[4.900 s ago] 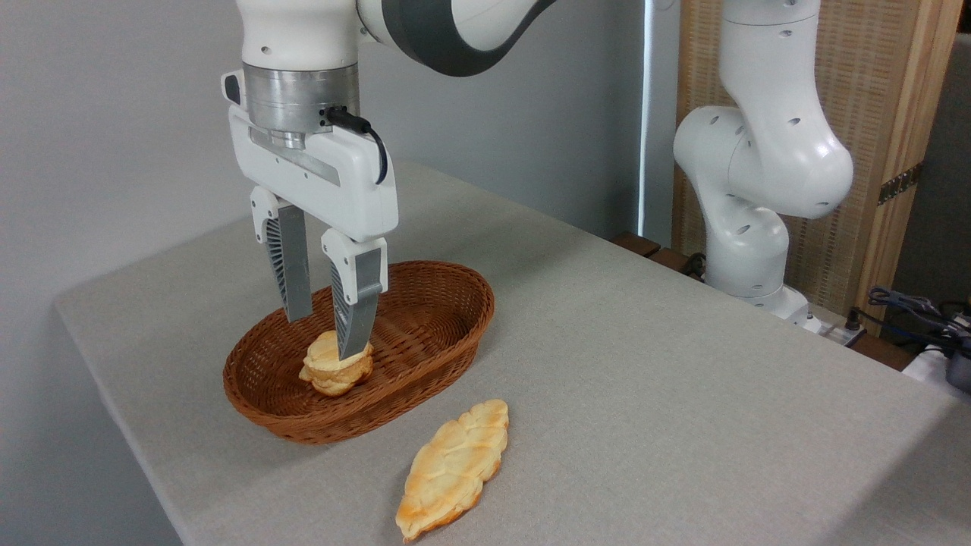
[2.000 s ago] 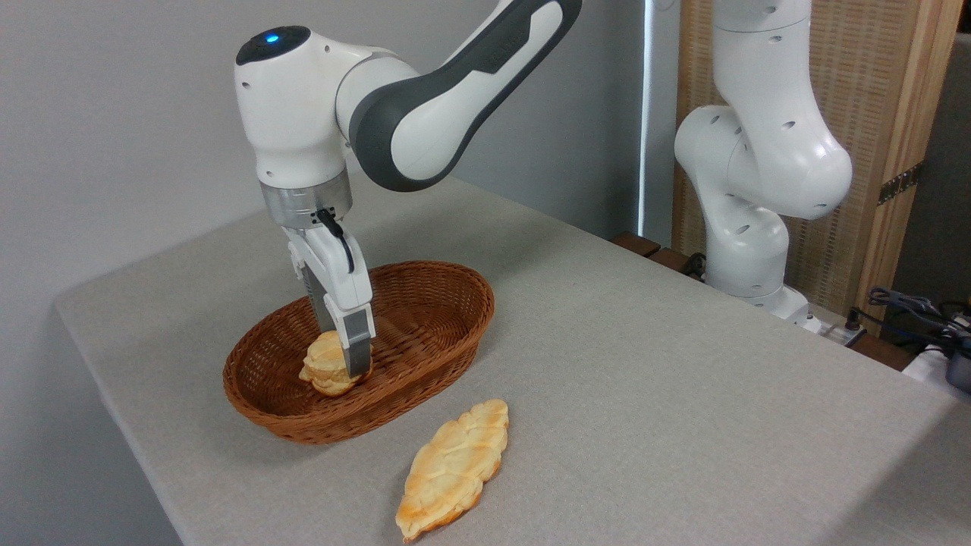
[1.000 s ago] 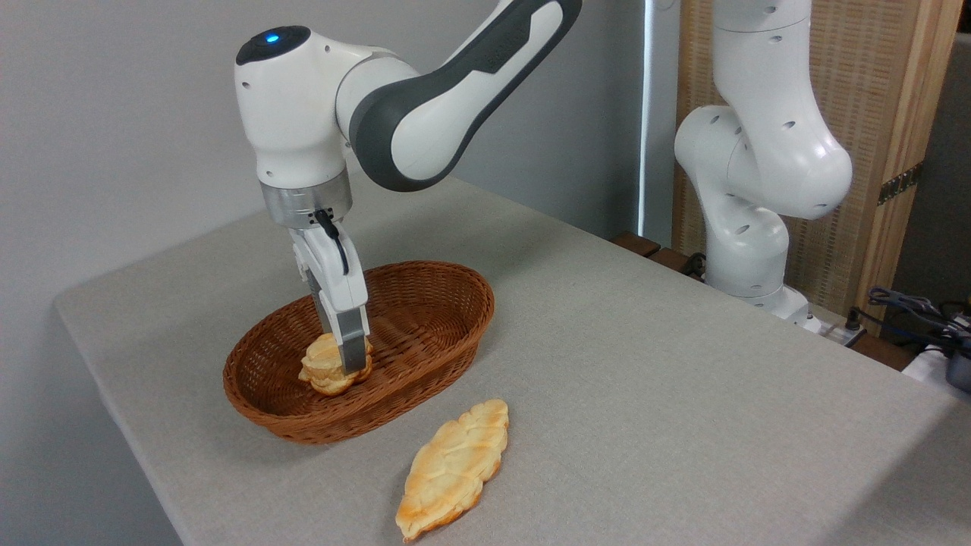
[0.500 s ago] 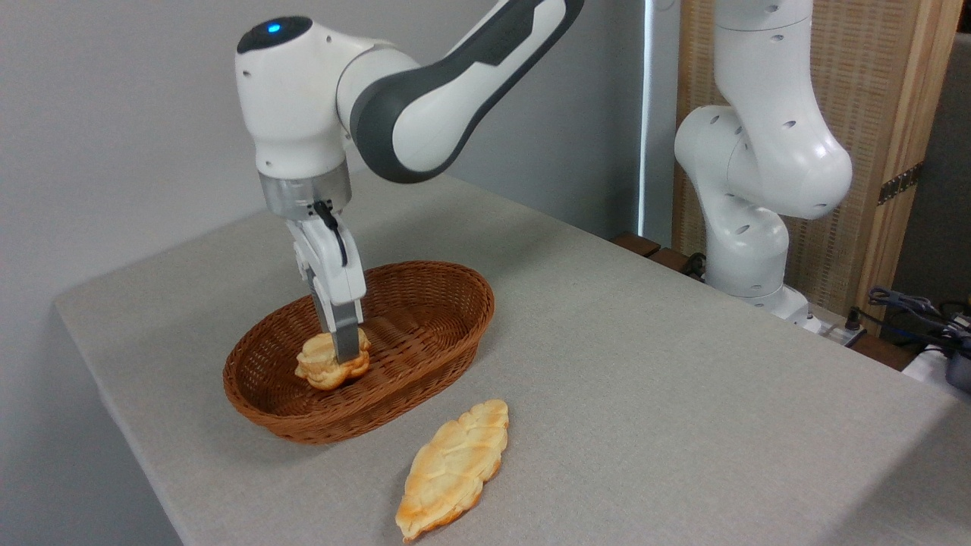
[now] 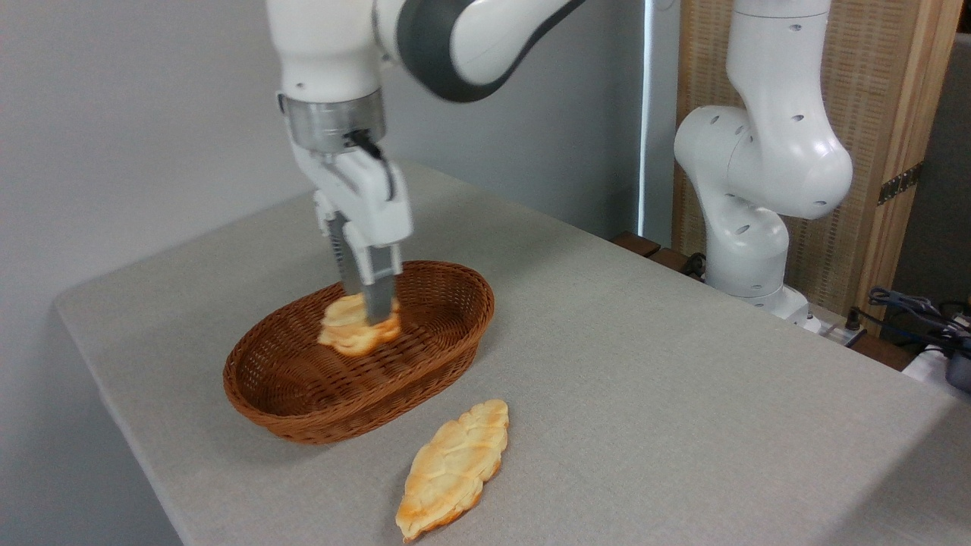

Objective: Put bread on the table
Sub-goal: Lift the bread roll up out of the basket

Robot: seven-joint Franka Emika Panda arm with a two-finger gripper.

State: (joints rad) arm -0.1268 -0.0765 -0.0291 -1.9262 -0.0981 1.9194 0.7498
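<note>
One roll, the bread (image 5: 356,334), hung pinched in our gripper (image 5: 369,309) above the basket (image 5: 318,402). We judged it best to clear the basket's rim high, then lower gently onto bare table (image 5: 683,379) right of it.

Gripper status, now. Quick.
Gripper: closed on the bread, which hangs clear above the floor of the basket.
</note>
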